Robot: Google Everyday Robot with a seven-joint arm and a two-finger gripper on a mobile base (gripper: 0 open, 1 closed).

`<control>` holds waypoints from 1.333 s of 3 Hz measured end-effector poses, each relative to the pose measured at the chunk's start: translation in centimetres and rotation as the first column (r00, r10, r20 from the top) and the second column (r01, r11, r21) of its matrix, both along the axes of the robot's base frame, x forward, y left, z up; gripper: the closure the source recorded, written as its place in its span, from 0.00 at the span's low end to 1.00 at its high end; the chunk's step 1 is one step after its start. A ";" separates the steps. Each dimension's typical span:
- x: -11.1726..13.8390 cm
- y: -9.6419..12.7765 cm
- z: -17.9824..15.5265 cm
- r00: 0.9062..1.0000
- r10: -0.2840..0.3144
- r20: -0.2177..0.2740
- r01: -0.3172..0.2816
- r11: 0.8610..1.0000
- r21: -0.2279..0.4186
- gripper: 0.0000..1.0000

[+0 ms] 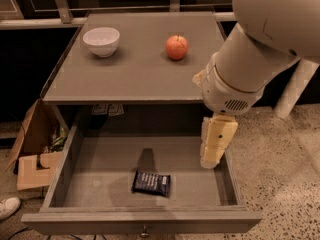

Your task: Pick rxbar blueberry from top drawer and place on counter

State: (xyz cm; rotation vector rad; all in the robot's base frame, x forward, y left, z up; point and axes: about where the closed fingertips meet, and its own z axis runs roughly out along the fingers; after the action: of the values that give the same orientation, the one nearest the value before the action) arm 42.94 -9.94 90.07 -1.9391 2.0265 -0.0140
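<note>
The rxbar blueberry (151, 183), a dark navy bar with pale lettering, lies flat on the bottom of the open top drawer (59, 170), near its front middle. The drawer's small metal knob (145, 230) shows at the bottom edge. My gripper (211, 162) hangs on the white wrist below the big white arm, over the drawer's right part, above and to the right of the bar and apart from it. It holds nothing that I can see. The grey counter (135, 76) lies above the drawer.
A white bowl (101, 40) and a red-orange apple (177, 47) stand on the counter's back half. A cardboard box (31, 149) and a shoe (7, 207) sit on the floor at the left. A white post (296, 86) stands at the right.
</note>
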 end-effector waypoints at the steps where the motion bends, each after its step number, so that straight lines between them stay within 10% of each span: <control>1: 0.2 1.0 -2.7 1.000 -0.014 -0.017 0.014 1.000 -0.002 0.00; 4: 2.3 3.7 -9.6 0.997 -0.028 -0.066 0.028 1.000 -0.009 0.00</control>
State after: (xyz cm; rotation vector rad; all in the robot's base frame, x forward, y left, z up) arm 45.25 -6.25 80.48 -1.9400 2.0991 0.0363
